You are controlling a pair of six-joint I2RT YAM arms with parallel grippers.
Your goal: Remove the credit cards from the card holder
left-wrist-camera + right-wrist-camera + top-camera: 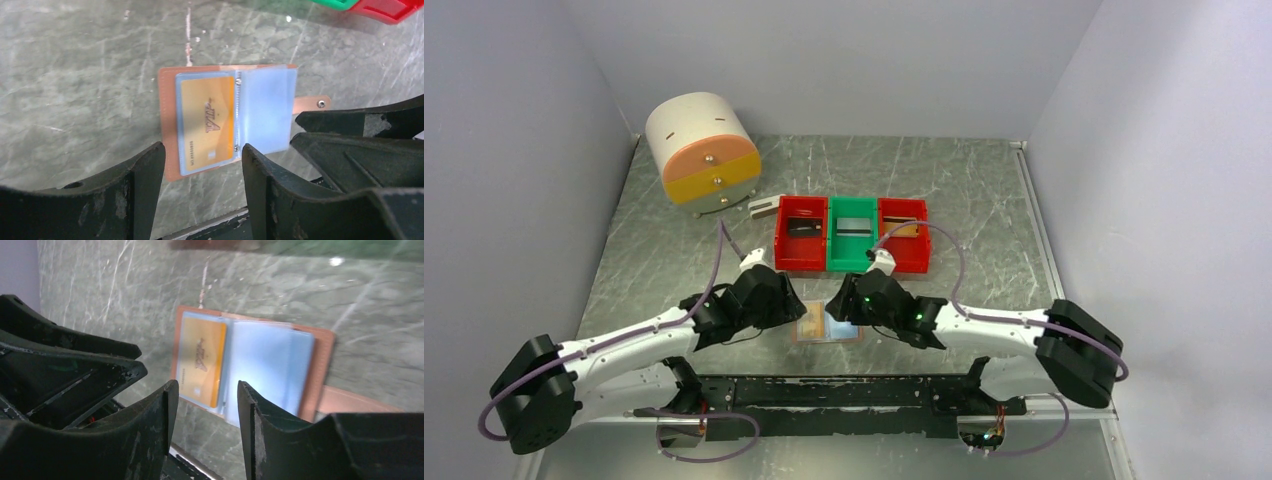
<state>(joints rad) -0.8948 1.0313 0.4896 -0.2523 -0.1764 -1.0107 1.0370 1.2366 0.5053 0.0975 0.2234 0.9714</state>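
Black plastic fingers of the left gripper point(202, 150) apart, nothing between them, poised over the near edge of the card holder point(227, 120). Same on the right gripper point(207, 386): jaws apart, clamped on nothing, aimed at that same near edge from the other side.

Between the two, flat on the marbled grey table point(654, 250) and spread open: tan leather down, pale blue clear pockets up. In the pocket on the left arm's side, a yellow-orange card point(207, 122), fully seated, lettering running along its length. On the right arm's side, only pale blue film point(265, 112) showing. Strap tab point(312, 104) with a metal snap, lying flat, sticking out from that right-arm edge.

Farther out, beyond the holder, three bins side by side and touching: left red bin point(782, 240), green bin point(853, 263), right red bin point(904, 264). One flat card in each: dark card point(805, 228), grey-white card point(853, 226) with a dark stripe, gold-brown card point(903, 230).

Just left of the bins, a small grey-white block point(765, 207). Beyond it, toward the back left corner, a round drawer unit point(702, 148), white body, orange and yellow fronts.
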